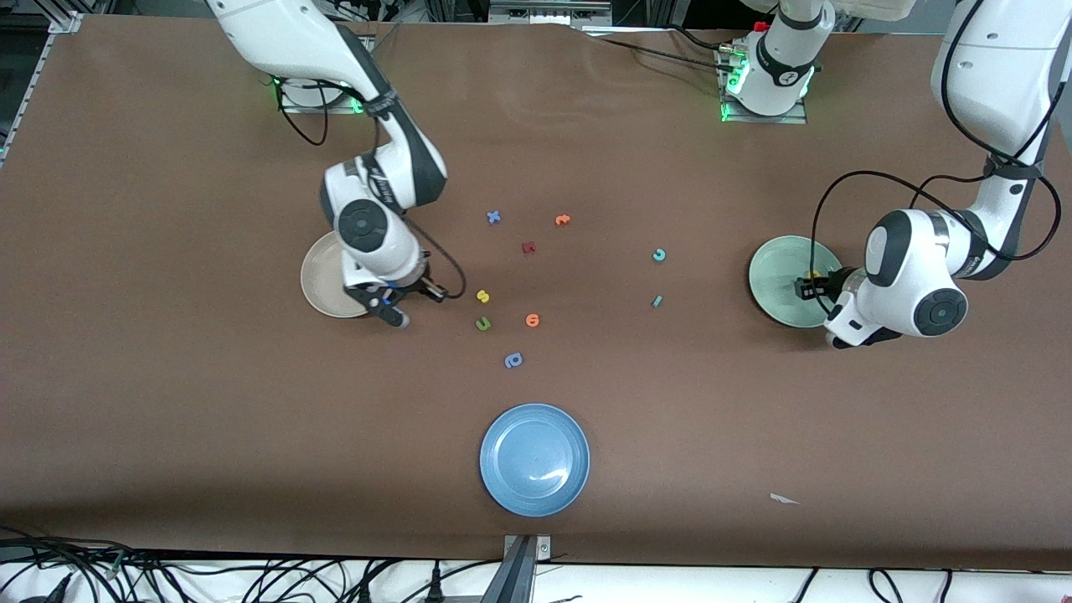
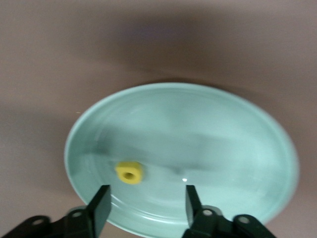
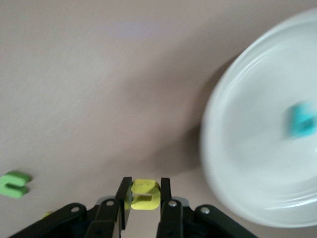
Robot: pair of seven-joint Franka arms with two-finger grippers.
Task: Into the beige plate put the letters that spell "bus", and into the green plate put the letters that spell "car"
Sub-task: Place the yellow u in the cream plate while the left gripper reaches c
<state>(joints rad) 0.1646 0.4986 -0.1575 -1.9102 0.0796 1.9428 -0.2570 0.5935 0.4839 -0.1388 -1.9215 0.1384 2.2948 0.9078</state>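
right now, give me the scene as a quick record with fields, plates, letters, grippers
green plate: holds a yellow letter
beige plate: holds a teal letter
left gripper: open over the green plate, holding nothing
right gripper: shut on a second yellow letter, beside the beige plate
green letter: loose on the table
blue plate: nearest the front camera, nothing in it

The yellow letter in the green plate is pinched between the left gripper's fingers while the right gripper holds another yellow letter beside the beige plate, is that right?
Not quite. The left gripper is open: the yellow letter lies loose in the green plate, as the left wrist view shows. The rest holds: the right gripper is shut on another yellow letter beside the beige plate.
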